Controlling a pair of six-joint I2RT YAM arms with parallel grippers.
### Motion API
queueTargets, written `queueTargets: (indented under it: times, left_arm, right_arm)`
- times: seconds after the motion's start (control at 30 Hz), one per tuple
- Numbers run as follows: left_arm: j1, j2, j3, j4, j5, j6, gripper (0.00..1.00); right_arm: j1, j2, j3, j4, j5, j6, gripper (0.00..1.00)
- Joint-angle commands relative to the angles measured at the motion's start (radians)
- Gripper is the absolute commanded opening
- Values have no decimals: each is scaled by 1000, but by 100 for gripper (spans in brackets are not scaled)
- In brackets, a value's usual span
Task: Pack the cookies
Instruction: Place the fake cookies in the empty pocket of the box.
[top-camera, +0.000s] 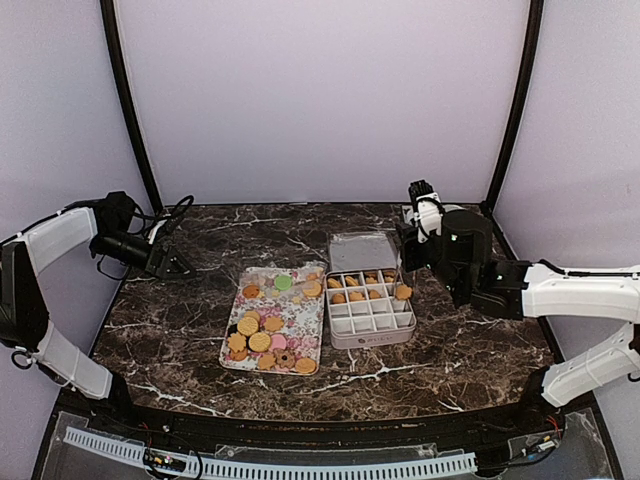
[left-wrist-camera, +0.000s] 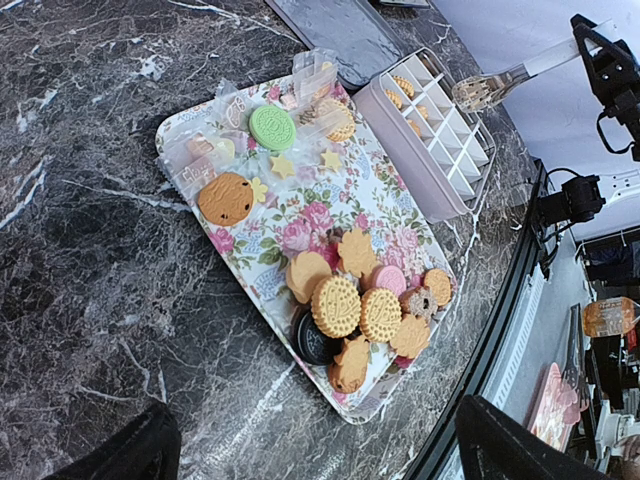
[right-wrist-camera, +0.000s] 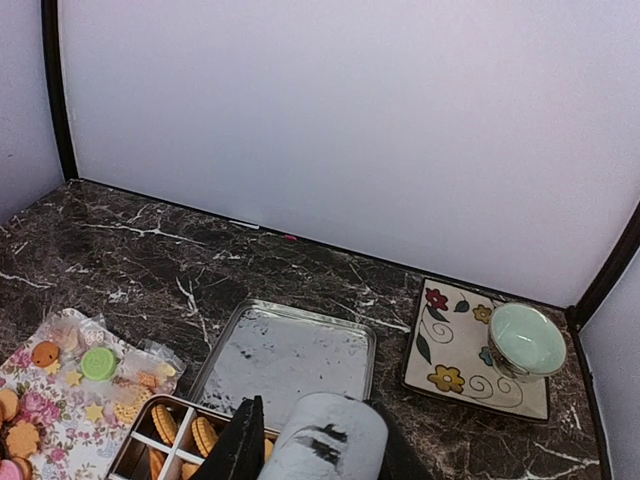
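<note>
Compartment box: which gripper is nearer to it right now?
Right. The right gripper, shut on the tongs, hovers by the far-right corner of the box; the left gripper hangs open well left, beyond the floral tray.

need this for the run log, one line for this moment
left hand: open, left of tray | right hand: shut on tongs over box | cookies: mostly on tray, some in box
</note>
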Motion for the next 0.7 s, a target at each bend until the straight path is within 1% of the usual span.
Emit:
queueTargets:
  times: [0.0,0.23,0.4,0.53,0.67]
  left_arm:
    - [6,-17,20,-10,22,-4,98]
    - [7,-17,24,-9,22,-7,98]
    - [6,-16,25,-10,23,-4,98]
    - [7,-18,27,-11,23,-2,98]
    - [6,-19,24,-13,24,-3,98]
  right_arm:
    - [-21,19,29,64,-4,-5,10]
    - [-30,58,59,70,-24,-13,11]
    - [-32,69,54,71,-35,4,21]
    - [-33,63,64,65,-44,8,34]
    - [-33,49,76,57,-43,4,36]
